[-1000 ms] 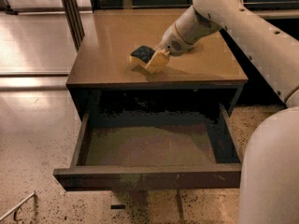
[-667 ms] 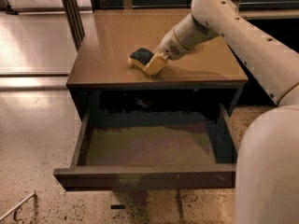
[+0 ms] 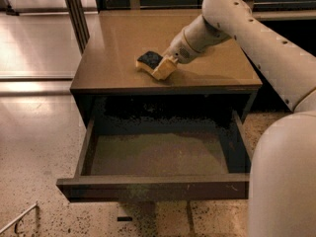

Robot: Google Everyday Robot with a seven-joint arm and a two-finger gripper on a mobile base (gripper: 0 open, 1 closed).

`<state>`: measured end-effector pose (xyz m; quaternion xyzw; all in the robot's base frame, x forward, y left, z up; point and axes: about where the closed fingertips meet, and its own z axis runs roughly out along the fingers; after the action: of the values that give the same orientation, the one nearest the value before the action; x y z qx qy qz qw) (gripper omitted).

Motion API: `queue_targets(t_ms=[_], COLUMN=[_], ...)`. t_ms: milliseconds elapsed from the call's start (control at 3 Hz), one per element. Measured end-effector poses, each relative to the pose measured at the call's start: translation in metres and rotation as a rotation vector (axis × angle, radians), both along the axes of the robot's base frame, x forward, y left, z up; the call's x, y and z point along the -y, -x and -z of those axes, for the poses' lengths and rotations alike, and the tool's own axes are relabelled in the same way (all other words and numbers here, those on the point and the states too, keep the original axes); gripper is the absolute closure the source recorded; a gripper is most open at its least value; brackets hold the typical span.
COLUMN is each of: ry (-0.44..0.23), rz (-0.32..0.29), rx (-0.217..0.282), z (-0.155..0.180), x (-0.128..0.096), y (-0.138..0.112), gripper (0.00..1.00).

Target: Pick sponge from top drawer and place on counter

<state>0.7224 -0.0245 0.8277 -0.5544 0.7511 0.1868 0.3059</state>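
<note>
The sponge [image 3: 149, 60], dark blue-black on top with yellow foam below, rests on the counter [image 3: 118, 48] near its front edge, left of centre. My gripper [image 3: 164, 68] is at the sponge's right side and touches it, low over the counter. The arm reaches in from the upper right. The top drawer [image 3: 153, 186] is pulled wide open below the counter. Its mottled olive-brown floor [image 3: 158, 154] shows and the sponge is not in it.
My white arm and body [image 3: 281, 172] fill the right side, in front of the drawer's right corner. A metal frame post [image 3: 74, 9] stands at the counter's back left. Speckled floor [image 3: 34, 147] lies to the left.
The sponge and gripper have stayed at almost the same spot on the counter, settling slightly lower. The arm has shifted only a little.
</note>
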Motion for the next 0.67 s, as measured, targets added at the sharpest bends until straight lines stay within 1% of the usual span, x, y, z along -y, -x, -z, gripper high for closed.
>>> queue_targets(t_ms=[667], ry=[0.0], rz=[0.0], rx=[0.0], z=[0.0], x=[0.0], y=[0.0], gripper=[0.13])
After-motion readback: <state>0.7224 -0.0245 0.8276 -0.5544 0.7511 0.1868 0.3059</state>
